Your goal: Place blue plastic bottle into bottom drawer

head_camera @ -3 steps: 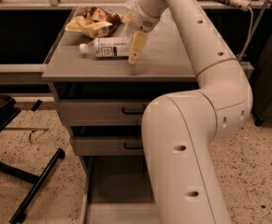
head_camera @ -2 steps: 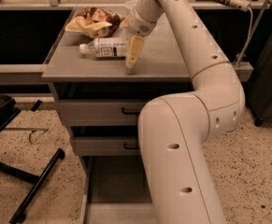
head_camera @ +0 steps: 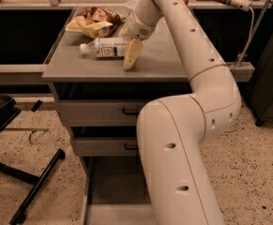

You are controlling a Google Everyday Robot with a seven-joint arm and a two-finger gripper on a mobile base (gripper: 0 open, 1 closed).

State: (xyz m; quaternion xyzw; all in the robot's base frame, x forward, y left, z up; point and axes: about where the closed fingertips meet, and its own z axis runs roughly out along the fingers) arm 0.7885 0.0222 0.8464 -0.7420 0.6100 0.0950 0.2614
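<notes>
Speckled terrazzo floor (head_camera: pixel 248 158) all around, and a grey cabinet sat in the middle of the frame with its flat top acting as the counter (head_camera: pixel 164 60). Only one camera view here, so that's all I had to go on.

The blue plastic bottle (head_camera: pixel 104 47) was lying on its side on the counter, upper centre of the frame, white cap pointing left. A yellow-and-brown snack bag (head_camera: pixel 93 22) sat just behind it, closer to the top edge.

The big white arm (head_camera: pixel 187 139) rose from the bottom of the frame and bent back over the counter. Its hand (head_camera: pixel 129 45) was down right at the bottle's right end, touching or nearly touching it. Honestly couldn't tell how far open the hand was or whether it had a proper grip on the bottle.

The two upper drawers (head_camera: pixel 96 114) with black handles looked closed. The bottom drawer (head_camera: pixel 117 186) was pulled out toward the bottom edge. A black chair base (head_camera: pixel 33 191) stood lower left.
</notes>
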